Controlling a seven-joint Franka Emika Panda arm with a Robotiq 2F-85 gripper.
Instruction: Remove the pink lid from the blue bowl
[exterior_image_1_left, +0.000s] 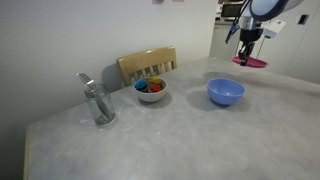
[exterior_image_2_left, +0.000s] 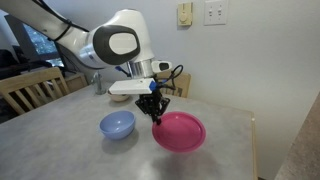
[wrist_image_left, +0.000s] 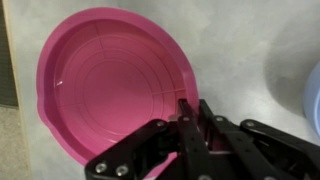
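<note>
The flat round magenta-pink plastic lid (wrist_image_left: 112, 85) is seen off the round periwinkle-blue plastic bowl (exterior_image_2_left: 117, 124), which stands uncovered on the pale grey table (exterior_image_1_left: 180, 135). In the wrist view the lid's near rim is pinched between the dark fingers of the gripper (wrist_image_left: 185, 132), the jaws being pressed onto the raised edge. A stretch of that rim is hidden behind the finger linkage. In both exterior views the lid is found near the bowl, but its underside is held clear of the table. Only a sliver of the blue bowl is shown at the wrist view's right edge. A small white bowl with colourful contents (exterior_image_1_left: 151, 90) is placed beside the blue one. A greyish upright object (exterior_image_1_left: 97, 103) nearby is too blurred to be identified, and a wooden chair back (exterior_image_1_left: 147, 64) is partly cut off by the table.
</note>
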